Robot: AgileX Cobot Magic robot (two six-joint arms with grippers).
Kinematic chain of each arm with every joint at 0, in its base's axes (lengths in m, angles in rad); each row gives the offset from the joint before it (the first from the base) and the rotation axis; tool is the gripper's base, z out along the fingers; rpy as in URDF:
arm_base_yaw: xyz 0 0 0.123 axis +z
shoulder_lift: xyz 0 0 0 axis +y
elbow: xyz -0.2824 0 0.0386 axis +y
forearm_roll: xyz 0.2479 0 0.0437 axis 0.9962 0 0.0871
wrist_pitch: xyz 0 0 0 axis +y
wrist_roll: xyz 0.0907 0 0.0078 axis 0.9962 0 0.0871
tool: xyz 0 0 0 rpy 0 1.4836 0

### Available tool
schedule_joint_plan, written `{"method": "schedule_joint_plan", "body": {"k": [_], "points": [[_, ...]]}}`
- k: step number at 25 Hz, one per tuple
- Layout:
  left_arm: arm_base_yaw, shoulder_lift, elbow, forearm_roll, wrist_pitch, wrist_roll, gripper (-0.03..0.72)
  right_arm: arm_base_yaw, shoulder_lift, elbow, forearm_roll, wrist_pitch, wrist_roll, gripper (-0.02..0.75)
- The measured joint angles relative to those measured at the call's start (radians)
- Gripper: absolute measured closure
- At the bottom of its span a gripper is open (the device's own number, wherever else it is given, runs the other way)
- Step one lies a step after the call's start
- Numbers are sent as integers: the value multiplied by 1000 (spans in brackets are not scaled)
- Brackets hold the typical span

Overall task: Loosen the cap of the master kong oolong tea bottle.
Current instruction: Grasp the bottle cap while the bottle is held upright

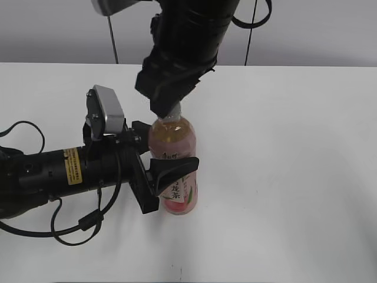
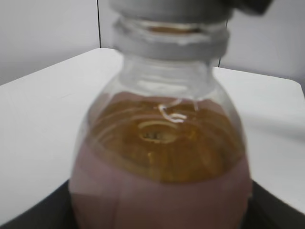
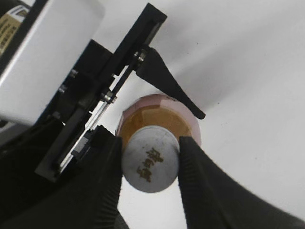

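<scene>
White cap [image 3: 150, 159] pinched between right gripper [image 3: 149, 164] fingers, left gripper [image 1: 171, 171] fingers clamping master kong oolong tea bottle [image 1: 175, 165] upright on table [image 1: 294, 147]; twist should stay on-axis, squeeze firm, body grip steady to prevent spinning.

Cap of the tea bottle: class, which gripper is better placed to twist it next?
The right gripper: its fingers already sit on either side of the cap. The left gripper clamps the tea bottle body, steadying it upright.
</scene>
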Motion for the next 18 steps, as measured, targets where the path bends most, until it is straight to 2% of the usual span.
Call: {"method": "schedule_joint_plan", "body": {"k": [18], "points": [[0,0,0,3,0,4,260,0,-5,0,7,3,-1080,465]]}}
